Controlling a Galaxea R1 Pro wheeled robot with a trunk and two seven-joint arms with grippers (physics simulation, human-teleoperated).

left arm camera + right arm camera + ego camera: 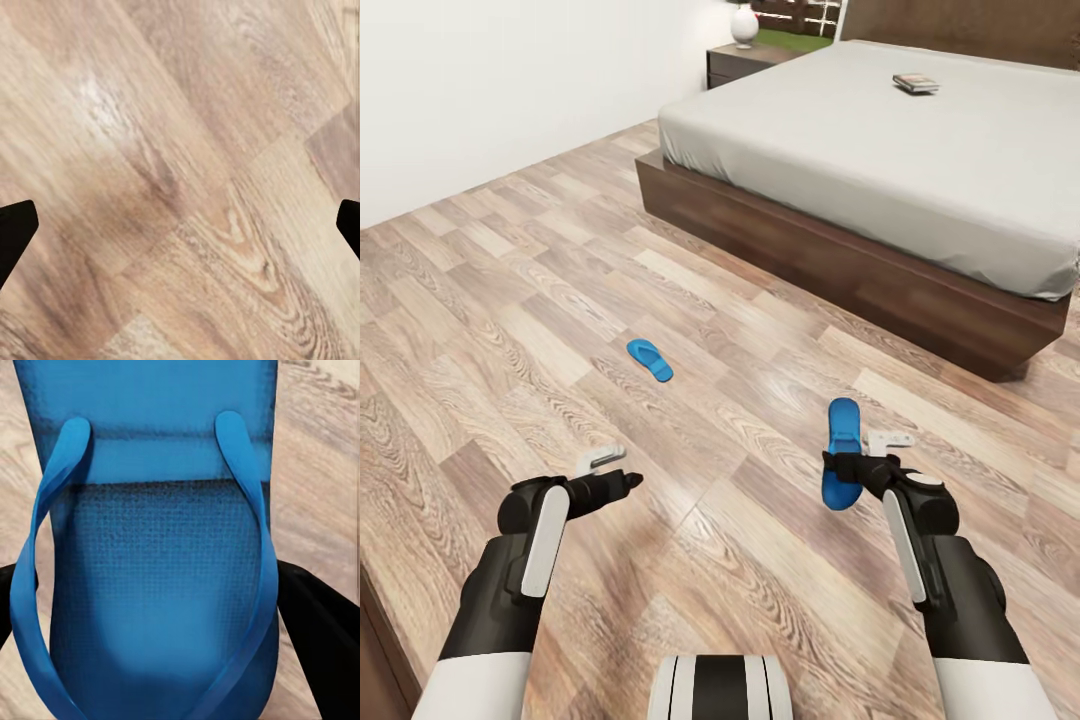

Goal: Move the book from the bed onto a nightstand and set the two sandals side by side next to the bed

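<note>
One blue sandal point(650, 360) lies flat on the wood floor, ahead of my left gripper point(628, 482). That gripper hangs open over bare planks, its dark fingertips point(15, 232) far apart. My right gripper point(838, 470) is shut on the other sandal point(842, 428). In the right wrist view this sandal point(157, 585) sits strap side up between the black fingers point(322, 637). The book point(916, 83) lies on the pale mattress of the bed point(830, 150), far ahead on the right. A dark nightstand point(735, 62) stands beyond the bed's left corner.
A white lamp base point(744, 25) stands on the nightstand. The bed's dark frame point(840, 260) runs diagonally across the right. A white wall point(490, 90) bounds the left. A dark furniture edge point(372, 640) shows at the lower left. Open floor lies between me and the bed.
</note>
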